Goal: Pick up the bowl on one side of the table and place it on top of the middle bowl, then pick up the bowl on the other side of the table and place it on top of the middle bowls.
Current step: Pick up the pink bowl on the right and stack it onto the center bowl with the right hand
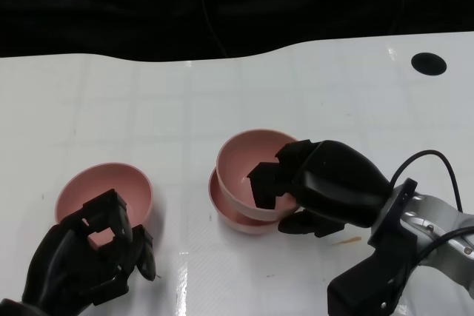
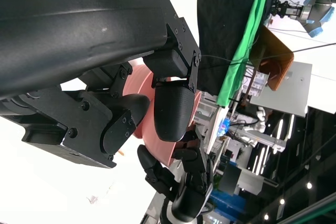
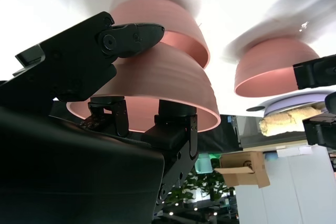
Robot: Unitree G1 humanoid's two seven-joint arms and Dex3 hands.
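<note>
— Left hand point(image 1: 85, 260) sits nearest, fingers curled loosely, gripping nothing; the side bowl point(image 1: 104, 192) lies just beyond its fingertips.

— And the right hand point(image 1: 315, 183)?

— It pinches the top bowl's point(image 1: 255, 172) rim, which is nested on the middle bowl point(image 1: 241, 216).

A glossy white table point(image 1: 133, 101) stands before a black backdrop point(image 1: 148, 5).

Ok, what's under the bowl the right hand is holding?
The middle bowl; the held bowl sits tilted in it, pinched at its rim by the right hand. The middle bowl's inside is covered.
</note>
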